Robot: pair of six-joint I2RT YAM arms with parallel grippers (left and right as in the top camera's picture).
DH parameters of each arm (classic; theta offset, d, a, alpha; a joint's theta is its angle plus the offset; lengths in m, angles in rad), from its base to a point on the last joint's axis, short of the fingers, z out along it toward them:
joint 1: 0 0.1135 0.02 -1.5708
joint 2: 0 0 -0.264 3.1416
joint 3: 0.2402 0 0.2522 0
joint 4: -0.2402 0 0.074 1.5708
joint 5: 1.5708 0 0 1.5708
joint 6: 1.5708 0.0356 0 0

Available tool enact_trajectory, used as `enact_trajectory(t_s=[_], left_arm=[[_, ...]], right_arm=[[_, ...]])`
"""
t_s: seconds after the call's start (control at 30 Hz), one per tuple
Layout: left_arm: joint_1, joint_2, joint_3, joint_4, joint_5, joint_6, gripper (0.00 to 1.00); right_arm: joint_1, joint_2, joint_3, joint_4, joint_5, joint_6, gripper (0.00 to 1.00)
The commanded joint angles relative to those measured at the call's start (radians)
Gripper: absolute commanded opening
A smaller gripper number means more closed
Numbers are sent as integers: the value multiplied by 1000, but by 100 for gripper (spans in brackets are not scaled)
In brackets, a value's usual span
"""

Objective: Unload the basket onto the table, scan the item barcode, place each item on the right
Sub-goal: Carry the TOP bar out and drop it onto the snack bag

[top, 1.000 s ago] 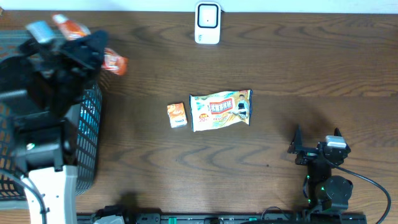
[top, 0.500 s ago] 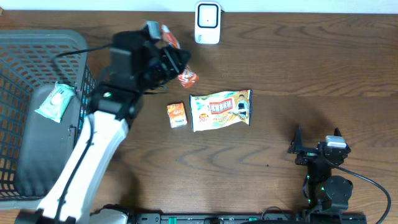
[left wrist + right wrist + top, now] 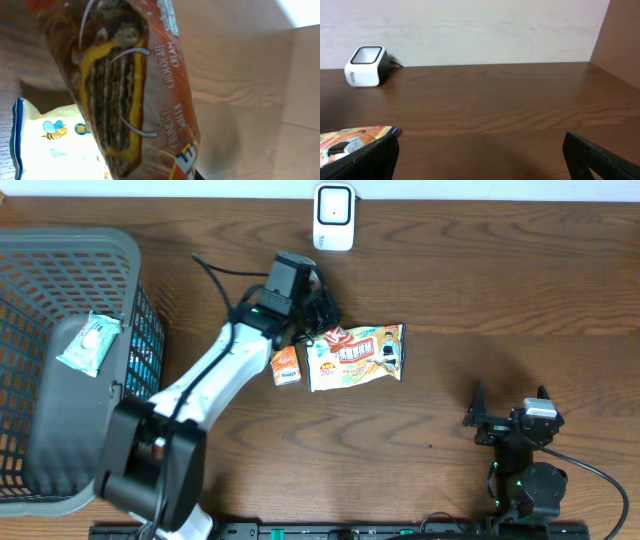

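Overhead view, far left: the basket [image 3: 60,240] holds one pale packet [image 3: 90,343]; neither belongs to this step.

Centre frame: the left gripper [image 3: 320,318] is clamped on the wafer pack [image 3: 332,334]. The pack hangs at the upper-left corner of the snack bag [image 3: 360,355], with the small box [image 3: 285,366] just to its left. The left wrist view shows the pack's printed front filling part of the frame. No barcode is visible there, so its position cannot be told.

Top centre: the scanner [image 3: 333,217] stands at the table's far edge, well apart from the pack, its dark window visible from above.

Recommended procedure:
1. Lift the pack clear of the bag and box before moving.
2. Carry it up-frame to the scanner.
3. Turn the wrist until the panel likely to carry the code, probably the back, faces the window.
4. Hold the wrapper flat and steady; a crease or finger across the code would likely block the read.

Lower right: the right gripper [image 3: 510,418] rests with jaws apart, empty, clear of the path.
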Motion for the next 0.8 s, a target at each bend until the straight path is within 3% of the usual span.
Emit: enact_trajectory(t_s=[0.0,0.3,0.4,0.5,0.57,0.77], left_arm=[[-12,54,5,-4,-61,24,8],[-24,161,-14,-36,-121,40,9],[-24,186,-16,-36,-121,40,31],[-25,196,-16,-39,-121,40,66],[-24,197,-15,-38,-121,40,72],[-24,190,-15,-43,-115,40,74]], right_arm=[[-7,-3,-1,-4,2,-11,99],[-7,-3,-1,-4,2,-11,99],[-7,-3,-1,-4,2,-11,99],[-7,-3,-1,-4,2,-11,99],[-7,-3,-1,-4,2,-11,99],[-7,-3,-1,-4,2,-11,99]])
